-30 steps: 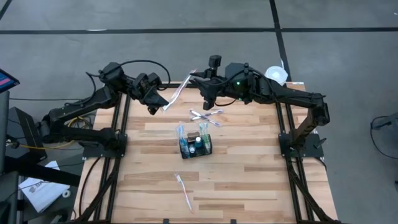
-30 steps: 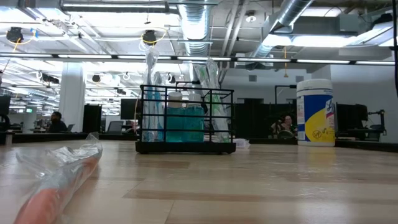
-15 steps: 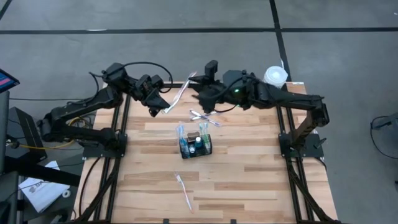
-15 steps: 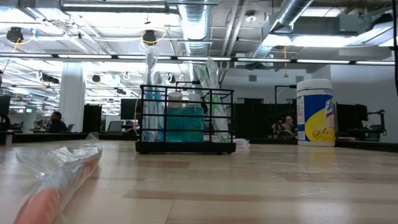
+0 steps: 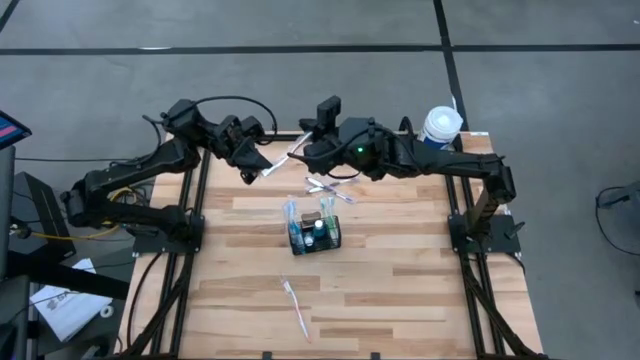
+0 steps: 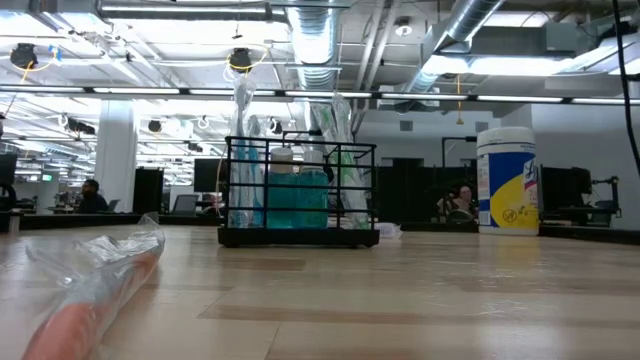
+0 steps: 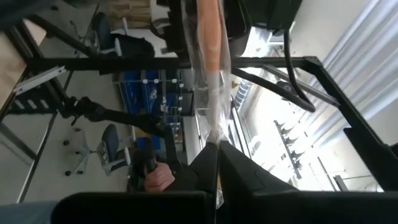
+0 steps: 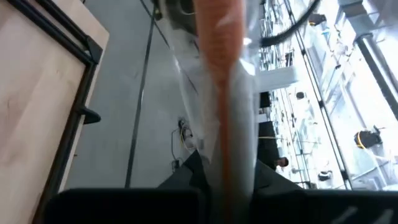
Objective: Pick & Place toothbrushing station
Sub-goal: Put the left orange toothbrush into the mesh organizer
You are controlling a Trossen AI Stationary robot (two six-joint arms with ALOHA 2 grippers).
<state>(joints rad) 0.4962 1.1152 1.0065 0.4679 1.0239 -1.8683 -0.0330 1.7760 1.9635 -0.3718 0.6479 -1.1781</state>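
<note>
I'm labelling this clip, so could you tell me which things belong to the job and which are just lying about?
Job: wire-mesh basket; wrapped toothbrush held by left gripper and right gripper; loose wrapped toothbrushes.
Lying about: wipes tub.

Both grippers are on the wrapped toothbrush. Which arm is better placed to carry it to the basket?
Probably right: the right gripper clamps the wrapped toothbrush on its handle, while the left gripper pinches only the wrapper's tip. Both are similarly far from the basket.

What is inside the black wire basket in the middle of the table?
The black wire basket holds a teal bottle and upright plastic-wrapped toothbrushes. The mesh and wrappers hide the bottom, so anything lying there cannot be seen.
</note>
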